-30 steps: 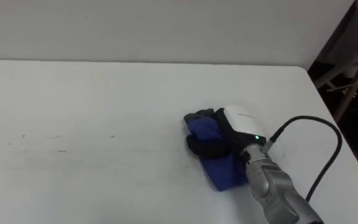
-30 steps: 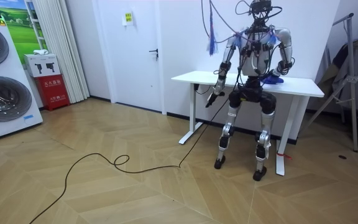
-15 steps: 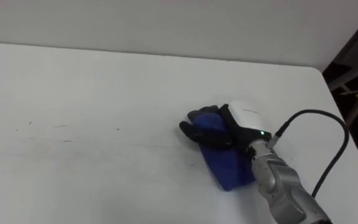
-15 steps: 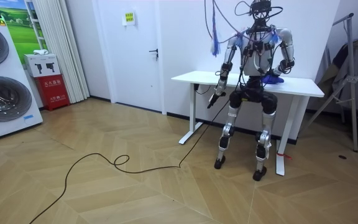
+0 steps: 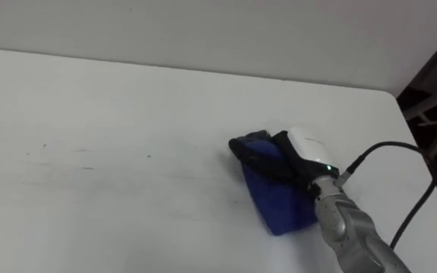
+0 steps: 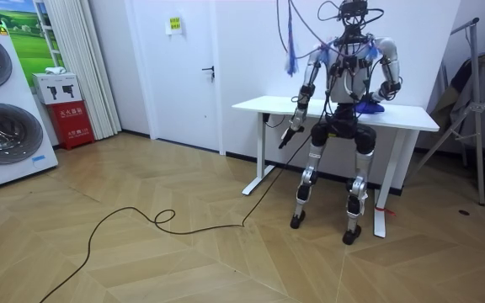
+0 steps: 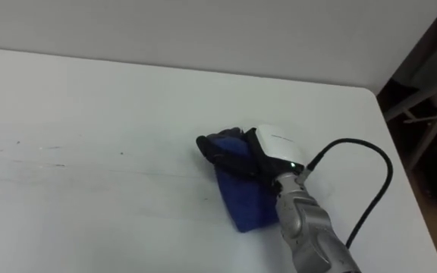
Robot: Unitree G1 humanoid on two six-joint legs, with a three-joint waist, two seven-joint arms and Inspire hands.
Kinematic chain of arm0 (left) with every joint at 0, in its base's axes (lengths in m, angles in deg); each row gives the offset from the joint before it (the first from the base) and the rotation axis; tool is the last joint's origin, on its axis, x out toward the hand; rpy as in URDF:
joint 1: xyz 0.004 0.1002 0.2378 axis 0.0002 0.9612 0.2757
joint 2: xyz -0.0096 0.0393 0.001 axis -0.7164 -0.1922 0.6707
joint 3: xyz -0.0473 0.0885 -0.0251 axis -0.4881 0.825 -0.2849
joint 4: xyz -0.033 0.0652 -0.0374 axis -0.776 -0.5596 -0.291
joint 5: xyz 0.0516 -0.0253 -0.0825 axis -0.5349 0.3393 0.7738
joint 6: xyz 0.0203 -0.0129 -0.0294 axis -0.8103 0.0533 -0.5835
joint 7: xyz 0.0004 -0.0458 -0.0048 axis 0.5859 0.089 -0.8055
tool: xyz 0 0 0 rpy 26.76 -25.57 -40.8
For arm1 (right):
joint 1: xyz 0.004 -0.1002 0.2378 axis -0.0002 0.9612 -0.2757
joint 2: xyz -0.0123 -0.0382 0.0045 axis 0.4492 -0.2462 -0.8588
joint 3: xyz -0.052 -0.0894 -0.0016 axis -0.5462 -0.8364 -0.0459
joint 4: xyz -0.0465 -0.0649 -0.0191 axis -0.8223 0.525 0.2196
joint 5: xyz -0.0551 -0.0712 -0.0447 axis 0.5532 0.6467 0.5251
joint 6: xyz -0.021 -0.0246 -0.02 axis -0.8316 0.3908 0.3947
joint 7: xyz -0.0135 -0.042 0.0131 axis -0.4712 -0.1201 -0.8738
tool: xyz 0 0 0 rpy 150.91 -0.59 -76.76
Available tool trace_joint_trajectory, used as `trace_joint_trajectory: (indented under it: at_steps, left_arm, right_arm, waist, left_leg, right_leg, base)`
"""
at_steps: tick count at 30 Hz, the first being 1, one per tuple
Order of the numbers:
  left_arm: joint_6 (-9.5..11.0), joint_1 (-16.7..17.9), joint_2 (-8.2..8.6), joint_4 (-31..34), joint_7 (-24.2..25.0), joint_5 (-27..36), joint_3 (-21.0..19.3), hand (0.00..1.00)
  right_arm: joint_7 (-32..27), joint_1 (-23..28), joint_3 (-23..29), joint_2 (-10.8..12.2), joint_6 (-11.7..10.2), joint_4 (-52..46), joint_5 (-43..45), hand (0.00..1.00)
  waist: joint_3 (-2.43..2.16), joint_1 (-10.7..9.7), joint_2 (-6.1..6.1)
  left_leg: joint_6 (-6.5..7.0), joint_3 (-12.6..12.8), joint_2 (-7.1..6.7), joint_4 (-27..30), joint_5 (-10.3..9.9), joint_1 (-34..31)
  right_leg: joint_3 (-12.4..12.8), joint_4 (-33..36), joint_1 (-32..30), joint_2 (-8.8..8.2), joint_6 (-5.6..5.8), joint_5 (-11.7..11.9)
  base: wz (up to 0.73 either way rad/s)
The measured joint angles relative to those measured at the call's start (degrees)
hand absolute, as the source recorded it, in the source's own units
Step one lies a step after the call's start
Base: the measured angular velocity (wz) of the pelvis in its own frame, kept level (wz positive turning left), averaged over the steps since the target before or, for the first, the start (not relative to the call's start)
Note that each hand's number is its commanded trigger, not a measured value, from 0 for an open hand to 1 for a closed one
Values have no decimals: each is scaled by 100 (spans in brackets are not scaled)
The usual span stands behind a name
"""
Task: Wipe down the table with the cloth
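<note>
In the left eye view the right hand (image 5: 294,152), fingers curled over the blue cloth (image 5: 283,205) on the table (image 5: 127,114), may bunch the slack under its wrist; in the room view the left hand (image 6: 290,133) hangs idle; in the right eye view the table's edge to its right invites an overrun.

The cloth (image 5: 281,203) is plain deep blue, shading darker under the fingers (image 5: 247,147). The right hand (image 5: 293,155) has black fingers and a white back, with a small green light behind them. The table (image 5: 127,98) is white, with faint dark specks (image 5: 44,146) well left of the fingers. The floor (image 6: 183,252) is light brown wood laid in a herringbone pattern.
</note>
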Motion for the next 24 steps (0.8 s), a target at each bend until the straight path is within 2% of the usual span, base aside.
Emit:
trace_joint_trajectory:
  at_steps: [5, 9, 11, 15, 17, 19, 21, 23, 24]
  left_arm:
    - [1, 56, -2, 50, -1, -2, -16, 0]
    - [82, 118, -2, 172, -14, 17, -3, 0]
    - [126, 165, -4, 173, -38, 23, -7, 0]
    - [214, 248, -22, -23, -39, 117, -35, 0]
    - [225, 318, -7, -76, -33, 129, -137, 0]
    - [249, 479, 18, -55, -8, 129, -328, 0]
    - [252, 551, 22, -56, 14, 113, -488, 0]
    - [258, 590, 19, -56, 28, 117, -683, 0]
    - [259, 602, 18, -58, 32, 119, -754, 0]
  right_arm:
    - [-21, 405, 96, 0, -101, -448, 60, 0]
    - [-21, 621, 219, -25, -151, -707, -125, 0]
    - [-40, 641, 364, -53, -197, -785, -247, 0]
    - [-128, 747, 988, -112, -251, -958, -410, 0]
    - [-212, 900, 1374, -126, -261, -1239, -510, 0]
    - [-387, 998, 1809, -195, -291, -1568, -720, 0]
    - [-520, 999, 2202, -336, -353, -1705, -961, 0]
    - [-742, 993, 2577, -462, -407, -1723, -1275, 0]
    - [-885, 992, 2816, -516, -417, -1724, -1388, 0]
  waist:
    - [-24, -160, 70]
    - [-65, -254, 98]
    - [-54, -334, 120]
    - [-74, -522, 92]
    - [-82, -543, 65]
    - [-104, -655, -3]
    - [-101, -743, -46]
    - [-55, -768, -110]
    - [-59, -787, -141]
  left_leg:
    - [1, -4, -1, 4, 2, 0]
    - [3, -4, -6, 3, 6, 3]
    - [2, -4, -6, -1, 10, 40]
    - [-1, 0, -6, -3, 12, 78]
    - [-1, 1, -5, -5, 12, 84]
    - [-1, 8, -5, -9, 13, 111]
    - [-1, 26, -5, -11, 12, 154]
    - [-1, 52, -5, -21, 11, 236]
    - [2, 72, -8, -17, 8, 244]
  right_leg:
    - [1, 1, 7, -3, 8, -9]
    - [11, 5, 7, -3, 11, -13]
    - [11, 5, 36, -3, 10, -14]
    - [36, 12, 65, -3, 5, -34]
    - [36, 11, 71, -3, 5, -37]
    - [51, 20, 85, -3, 4, -40]
    - [75, 15, 120, -3, 18, -51]
    - [108, 18, 182, -2, 25, -56]
    - [130, 19, 182, -1, 26, -56]
  base:
    - [0]
    - [0]
    - [0]
    - [0]
    - [0]
    - [0]
    - [-4]
    - [-6]
    - [-6]
